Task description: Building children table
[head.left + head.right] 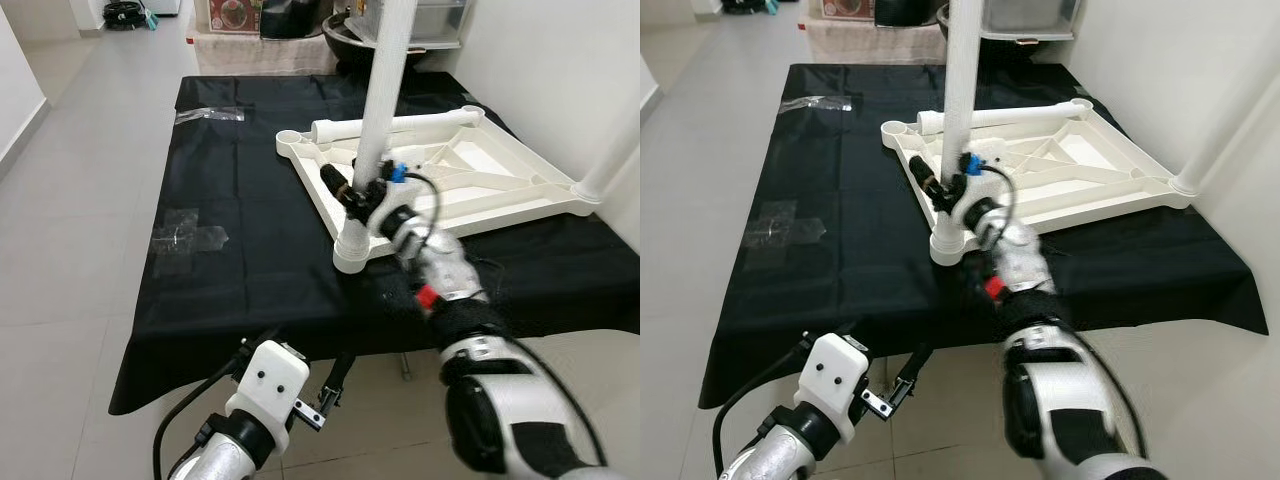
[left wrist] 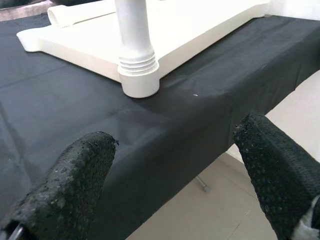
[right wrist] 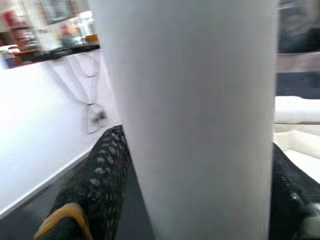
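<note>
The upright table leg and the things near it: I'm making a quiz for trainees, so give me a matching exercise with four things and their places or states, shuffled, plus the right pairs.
Things:
1. upright table leg
2. loose table leg
3. left claw
4. clear plastic wrap

Places or states:
A. lying flat on the upturned tabletop, along its far edge
B. open, in front of the near edge of the black cloth
C. standing in the tabletop's near corner socket, gripped by the right claw
D. flat on the cloth, to the left of the tabletop

Pairs: 1-C, 2-A, 3-B, 4-D
</note>
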Controlling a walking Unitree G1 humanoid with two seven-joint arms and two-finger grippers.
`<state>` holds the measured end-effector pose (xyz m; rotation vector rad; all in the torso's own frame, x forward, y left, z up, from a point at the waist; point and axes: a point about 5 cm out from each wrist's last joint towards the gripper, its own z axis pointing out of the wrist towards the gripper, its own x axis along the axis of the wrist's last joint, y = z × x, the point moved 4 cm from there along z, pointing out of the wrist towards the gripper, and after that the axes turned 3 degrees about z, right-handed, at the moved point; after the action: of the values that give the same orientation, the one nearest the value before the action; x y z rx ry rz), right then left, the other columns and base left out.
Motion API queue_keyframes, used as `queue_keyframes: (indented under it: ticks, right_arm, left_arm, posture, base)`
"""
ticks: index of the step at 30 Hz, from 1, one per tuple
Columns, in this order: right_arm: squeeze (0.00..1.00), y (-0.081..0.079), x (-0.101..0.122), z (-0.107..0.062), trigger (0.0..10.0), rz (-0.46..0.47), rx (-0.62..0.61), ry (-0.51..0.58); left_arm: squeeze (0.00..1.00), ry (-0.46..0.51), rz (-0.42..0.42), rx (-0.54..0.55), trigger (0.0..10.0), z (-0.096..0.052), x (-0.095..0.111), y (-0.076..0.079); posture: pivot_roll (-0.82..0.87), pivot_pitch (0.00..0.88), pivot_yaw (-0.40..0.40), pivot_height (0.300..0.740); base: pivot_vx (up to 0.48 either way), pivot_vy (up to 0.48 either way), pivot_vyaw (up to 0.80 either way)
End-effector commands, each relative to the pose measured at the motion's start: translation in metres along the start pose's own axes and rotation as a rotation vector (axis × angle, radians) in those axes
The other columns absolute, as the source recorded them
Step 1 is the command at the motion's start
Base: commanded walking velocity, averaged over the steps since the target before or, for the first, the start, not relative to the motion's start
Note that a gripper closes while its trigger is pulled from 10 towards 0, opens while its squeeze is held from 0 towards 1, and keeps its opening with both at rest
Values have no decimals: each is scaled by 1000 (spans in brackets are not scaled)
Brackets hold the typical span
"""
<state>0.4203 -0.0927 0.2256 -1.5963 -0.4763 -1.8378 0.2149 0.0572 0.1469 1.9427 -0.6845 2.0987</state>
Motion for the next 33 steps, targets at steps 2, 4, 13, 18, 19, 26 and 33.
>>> queue_keyframes:
  ticks: [2,4,13,18,19,26,33]
  right_arm:
    - [0,-37,-2,-6,10000,116,435,-76]
    - [0,-52,1,-12,10000,133,617,-108]
    - [0,-65,-21,1,0,-6,619,-197]
    - [0,-57,-19,8,0,-36,508,-170]
    - [0,-51,-17,11,0,-41,447,-149]
    - [0,-9,-9,21,0,-63,-31,-74]
    - [0,61,-13,-21,0,-134,-836,-83]
  left_arm:
    - [0,-10,-1,0,10000,-2,-1,2]
    - [0,-11,-1,-1,10000,-2,-1,2]
    - [0,-14,-1,5,10000,-2,-3,2]
    - [0,-15,-3,6,10000,-3,-3,2]
    - [0,-15,-3,5,10000,-3,-3,2]
    - [0,-17,-6,0,10000,-3,-3,2]
    - [0,-19,-5,-10,10000,-2,-4,2]
  posture:
    - [151,90,-90,740]
    - [151,90,-90,740]
    - [160,76,-93,740]
    - [158,76,-92,740]
    - [155,77,-90,740]
    - [148,86,-72,740]
    - [142,97,-74,740]
  base:
    - [0,0,0]
    - [0,0,0]
    - [0,0,0]
    - [0,0,0]
    - [0,0,0]
    - [0,0,0]
    - [0,0,0]
